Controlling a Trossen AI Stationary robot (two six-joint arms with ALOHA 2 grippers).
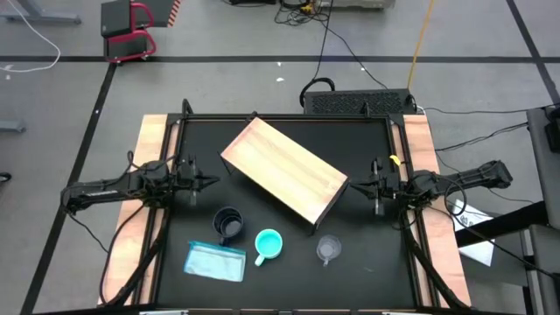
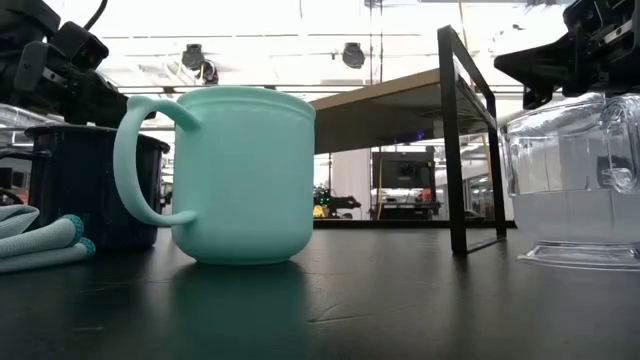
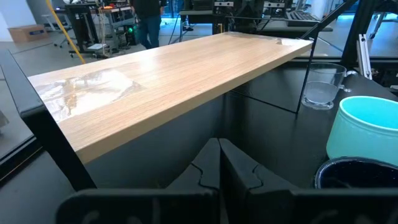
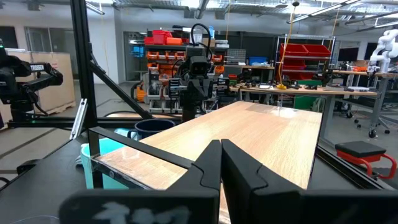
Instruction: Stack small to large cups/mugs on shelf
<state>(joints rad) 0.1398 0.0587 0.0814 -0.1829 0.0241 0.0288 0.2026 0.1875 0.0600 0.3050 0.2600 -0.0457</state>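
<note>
The light-wood shelf (image 1: 283, 172) stands slantwise on the black table (image 1: 289, 271) on thin dark legs. Near the table's front stand three vessels: a dark navy mug (image 1: 228, 224), a turquoise mug (image 1: 268, 245) with its handle toward the near edge, and a small clear cup (image 1: 329, 249). My left gripper (image 1: 213, 182) is shut at the left edge, level, pointing at the shelf (image 3: 168, 81). My right gripper (image 1: 354, 185) is shut at the right edge, facing the shelf's other end (image 4: 249, 143). Neither touches anything.
A folded light-blue cloth (image 1: 215, 261) lies near the front left corner, beside the navy mug. Wooden side boards (image 1: 150, 157) flank the black table. The low view shows the turquoise mug (image 2: 240, 175) and the clear cup (image 2: 580, 180) close up, with a shelf leg (image 2: 455, 140) between them.
</note>
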